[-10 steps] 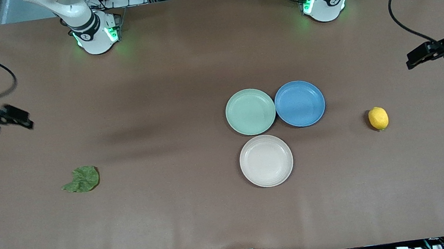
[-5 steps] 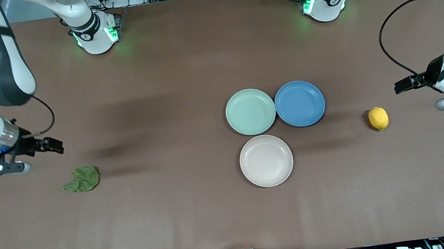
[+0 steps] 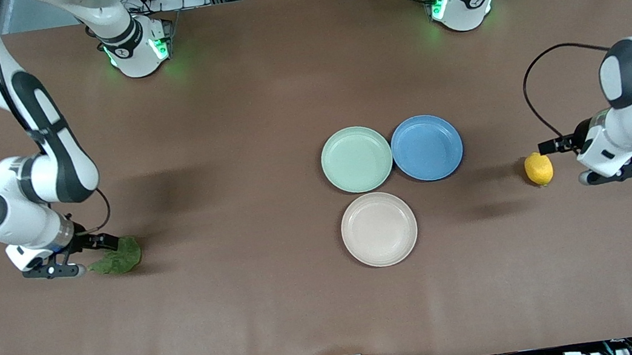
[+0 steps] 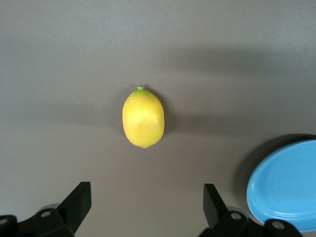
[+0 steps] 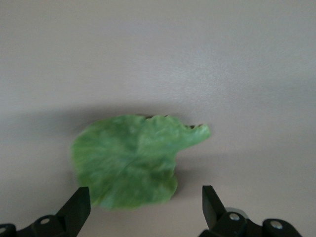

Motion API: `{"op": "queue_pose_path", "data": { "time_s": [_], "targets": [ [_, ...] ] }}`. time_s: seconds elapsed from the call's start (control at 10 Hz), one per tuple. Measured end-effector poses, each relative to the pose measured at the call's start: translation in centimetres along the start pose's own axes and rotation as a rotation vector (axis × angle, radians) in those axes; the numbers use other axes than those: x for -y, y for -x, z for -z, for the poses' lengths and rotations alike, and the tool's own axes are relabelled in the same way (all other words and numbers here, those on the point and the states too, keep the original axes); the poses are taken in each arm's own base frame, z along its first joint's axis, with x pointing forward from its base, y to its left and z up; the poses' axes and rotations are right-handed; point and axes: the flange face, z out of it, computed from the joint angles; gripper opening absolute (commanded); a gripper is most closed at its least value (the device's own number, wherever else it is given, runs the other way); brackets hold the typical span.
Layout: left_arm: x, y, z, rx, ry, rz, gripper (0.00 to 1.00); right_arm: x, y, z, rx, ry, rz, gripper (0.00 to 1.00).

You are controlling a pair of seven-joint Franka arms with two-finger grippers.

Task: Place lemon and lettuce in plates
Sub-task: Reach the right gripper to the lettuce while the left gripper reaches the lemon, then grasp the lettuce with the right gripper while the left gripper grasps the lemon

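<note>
Both end effectors have just swung in, fingers apart: left end effector beside the lemon, right end effector beside the lettuce; grasps look imminent, plates await.

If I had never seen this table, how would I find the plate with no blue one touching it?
Three plates huddle mid-table. The cream plate lies nearest the front camera, below the mint green plate and blue plate. It is the palest one.
</note>
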Motion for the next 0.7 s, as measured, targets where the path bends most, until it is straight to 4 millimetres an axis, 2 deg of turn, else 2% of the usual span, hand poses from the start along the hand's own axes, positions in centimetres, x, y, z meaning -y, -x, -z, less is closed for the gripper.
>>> {"op": "queue_pose_path", "data": {
  "time_s": [0.1,0.4,0.5,0.7],
  "targets": [
    [-0.1,-0.6,-1.5,0.008,0.002,-0.002,1.00,-0.4,-0.4,-1.6,0.002,0.002,-0.007,0.98],
    [0.2,-2.3,-5.7,0.006,0.012,0.002,1.00,0.1,-1.6,-2.5,-0.004,-0.021,-0.032,0.87],
    [0.8,-2.9,-7.3,0.006,0.005,0.002,1.00,0.3,-1.8,-2.8,-0.005,-0.031,-0.044,0.73],
    [2.0,-3.5,-9.7,0.011,-0.015,0.002,1.00,0.6,-1.9,-3.7,-0.009,-0.042,-0.054,0.29]
  ]
}}
